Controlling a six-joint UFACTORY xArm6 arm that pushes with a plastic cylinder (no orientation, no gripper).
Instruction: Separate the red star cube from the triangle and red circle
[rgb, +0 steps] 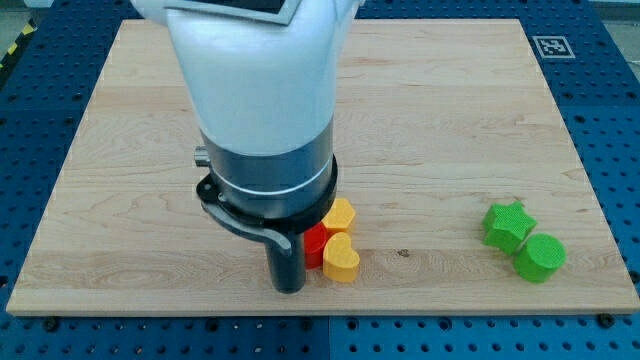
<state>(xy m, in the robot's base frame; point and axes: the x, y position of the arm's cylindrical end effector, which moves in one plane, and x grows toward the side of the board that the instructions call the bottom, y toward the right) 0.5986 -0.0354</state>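
Wood of the bench (450, 120) fills most of the view, and my tool works close to its bottom edge. The tool is a plain dark rod. It has no jaws to open or shut, and it holds nothing. It can only push.

My tip (288, 289) sits on the bench just to the left of a red block (315, 245). They look like they are touching, or very nearly. The rod and my arm (262, 110) hide part of the red block, but it looks like the red circle.

The red block is tucked between two yellow blocks. The lower yellow heart (342, 260) touches it on the right and below. The upper yellow hexagon (341, 213) touches it on the right and above.

Well apart, on the view's right, a green star (508, 222) and a green round block (541, 257) sit side by side, touching.

I see no triangle and no red star. They may be hidden under my arm.

I think the step is only starting: the tip is lined up beside the red block, which is not free yet. The next push is tricky. A push to the right would drag both yellow blocks along. The tip may need a new spot, so the red block slides out alone.
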